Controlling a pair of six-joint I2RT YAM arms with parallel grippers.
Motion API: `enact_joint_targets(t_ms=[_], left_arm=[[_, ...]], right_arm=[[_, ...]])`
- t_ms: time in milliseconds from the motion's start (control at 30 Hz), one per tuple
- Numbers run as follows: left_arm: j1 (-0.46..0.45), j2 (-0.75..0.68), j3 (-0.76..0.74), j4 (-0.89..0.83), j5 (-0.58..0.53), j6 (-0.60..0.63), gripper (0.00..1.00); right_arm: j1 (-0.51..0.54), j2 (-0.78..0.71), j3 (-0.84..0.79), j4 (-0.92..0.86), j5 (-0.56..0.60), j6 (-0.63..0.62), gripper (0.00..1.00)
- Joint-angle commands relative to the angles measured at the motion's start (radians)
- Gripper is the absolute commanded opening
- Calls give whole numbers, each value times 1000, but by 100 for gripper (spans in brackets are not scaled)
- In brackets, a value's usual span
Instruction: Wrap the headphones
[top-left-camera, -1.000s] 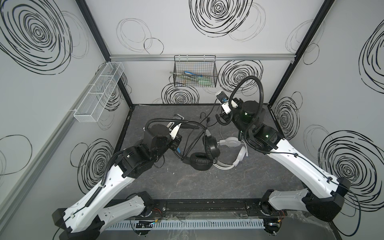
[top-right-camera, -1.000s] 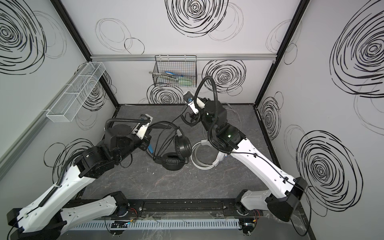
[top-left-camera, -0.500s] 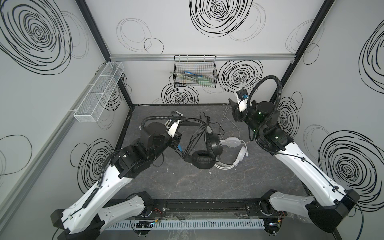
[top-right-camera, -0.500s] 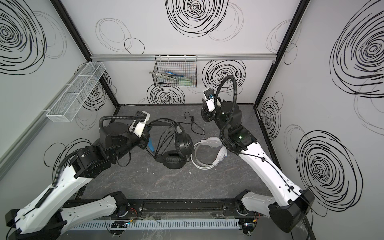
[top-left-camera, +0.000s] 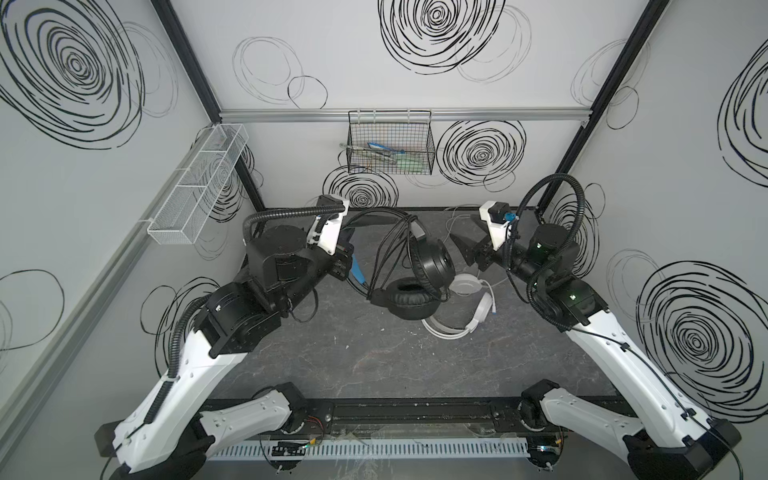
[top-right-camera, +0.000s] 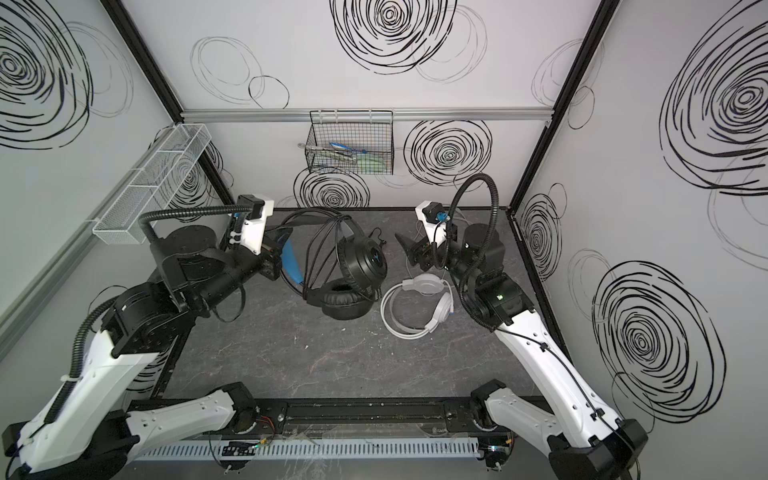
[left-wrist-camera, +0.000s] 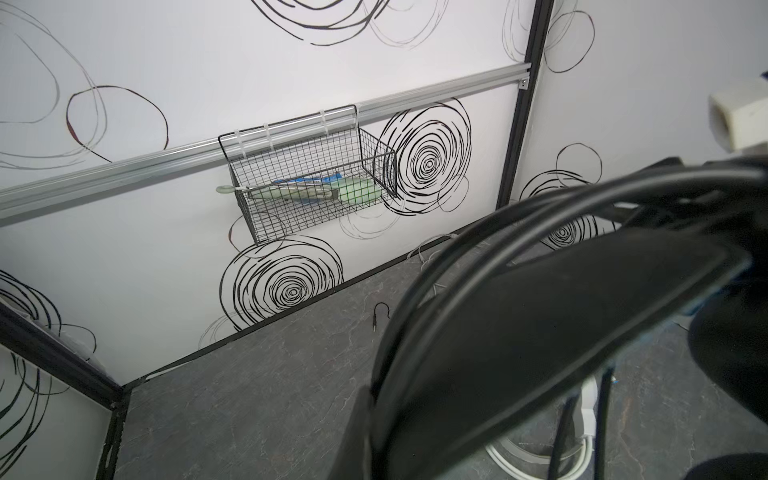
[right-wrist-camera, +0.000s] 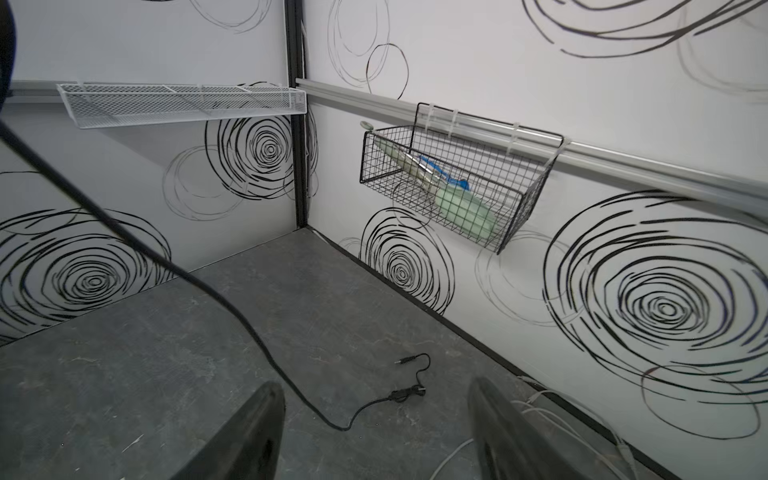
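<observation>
While the left gripper (top-left-camera: 348, 259) jaws clamp the black, blue-lined headset (top-left-camera: 430, 266), lower your right gripper (right-wrist-camera: 374, 388), jaws open and empty, onto its thin black cable (right-wrist-camera: 401, 394).

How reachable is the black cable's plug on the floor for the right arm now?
Probably yes: the right claw stands open and empty, facing the plug lying on bare floor just ahead; only the white cable lies nearby.
</observation>
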Motion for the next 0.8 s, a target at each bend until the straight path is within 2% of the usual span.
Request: enact_joint_targets(t_ms=[0, 133, 233, 567, 767], left_arm=[[15, 3, 74, 90, 37, -73, 0], [24, 11, 114, 89, 53, -87, 0], [28, 17, 138, 90, 64, -96, 0], [50, 48, 199, 116, 98, -117, 0], [71, 56, 228, 119, 121, -135, 0]], right_arm=[[-1, -12, -19, 3, -108, 61, 71], [18, -1, -50, 51, -152, 110, 72], [66, 36, -55, 86, -161, 121, 76], [135, 210, -54, 214, -269, 142, 75], [146, 278, -82, 276, -292, 167, 67]])
